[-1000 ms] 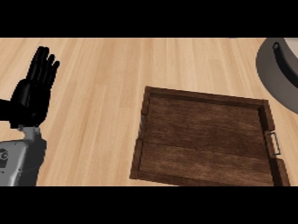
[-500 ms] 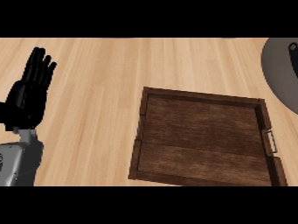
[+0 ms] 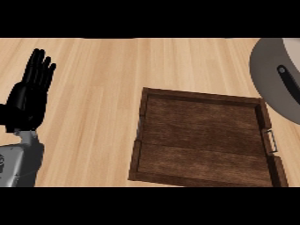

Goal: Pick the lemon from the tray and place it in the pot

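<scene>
**Lemon out of sight; tray bare, pot at the right edge**

Lemon shows nowhere in the head view, so where it lies I cannot tell. The tray (image 3: 153, 145), dark brown wood with a raised rim, sits on the light wooden worktop (image 3: 113, 61) right of centre, and only its plank floor shows inside. A small pale handle (image 3: 271, 140) is fixed to its right side.

The pot (image 3: 268, 81), grey and round, is cut off by the right edge of the view, up and to the right of the tray, just beside the tray's far right corner. A dark bar (image 3: 295, 92) runs slantwise across its grey side.

The left hand (image 3: 27, 99) rests at the left of the view, well apart from the tray, its black fingers straight, pointing up and held close together, holding nothing. Its grey forearm (image 3: 9, 165) comes in from the lower left. The right hand does not show.
</scene>
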Robot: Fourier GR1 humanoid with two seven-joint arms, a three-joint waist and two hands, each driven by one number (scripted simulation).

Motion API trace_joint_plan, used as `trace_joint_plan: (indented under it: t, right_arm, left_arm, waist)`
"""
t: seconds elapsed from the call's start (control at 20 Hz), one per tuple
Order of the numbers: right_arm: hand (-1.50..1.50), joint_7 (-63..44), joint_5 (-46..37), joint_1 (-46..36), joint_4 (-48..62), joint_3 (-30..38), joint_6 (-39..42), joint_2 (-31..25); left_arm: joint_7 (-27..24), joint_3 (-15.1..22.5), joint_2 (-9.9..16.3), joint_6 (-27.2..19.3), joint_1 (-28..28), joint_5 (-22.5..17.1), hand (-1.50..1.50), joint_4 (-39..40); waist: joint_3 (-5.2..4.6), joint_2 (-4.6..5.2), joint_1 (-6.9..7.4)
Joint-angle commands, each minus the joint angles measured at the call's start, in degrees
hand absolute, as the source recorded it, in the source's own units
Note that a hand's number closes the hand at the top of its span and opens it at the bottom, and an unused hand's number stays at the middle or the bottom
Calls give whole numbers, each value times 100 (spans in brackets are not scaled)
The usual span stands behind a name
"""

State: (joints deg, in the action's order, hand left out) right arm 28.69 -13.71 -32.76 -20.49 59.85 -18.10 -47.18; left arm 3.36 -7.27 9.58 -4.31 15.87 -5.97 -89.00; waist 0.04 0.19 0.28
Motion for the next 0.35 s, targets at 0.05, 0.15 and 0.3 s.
trace_joint_plan:
  t: [0.05, 0.15, 0.3]
  right_arm:
    - [-150, 391, 460, 679, 96, 134, 485, -211]
    - [-150, 33, 515, 604, 67, -14, 600, -497]
    - [-150, 463, 787, 1137, 139, 157, 738, -445]
  left_arm:
    - [-283, -2, -83, -12, -71, 62, 0, 163]
    - [-130, 17, -56, 49, -2, 10, 0, 146]
    - [151, -2, 7, -51, -157, 27, 0, -343]
  waist:
    - [4, 1, -18]
    - [1, -6, -16]
    - [5, -15, -8]
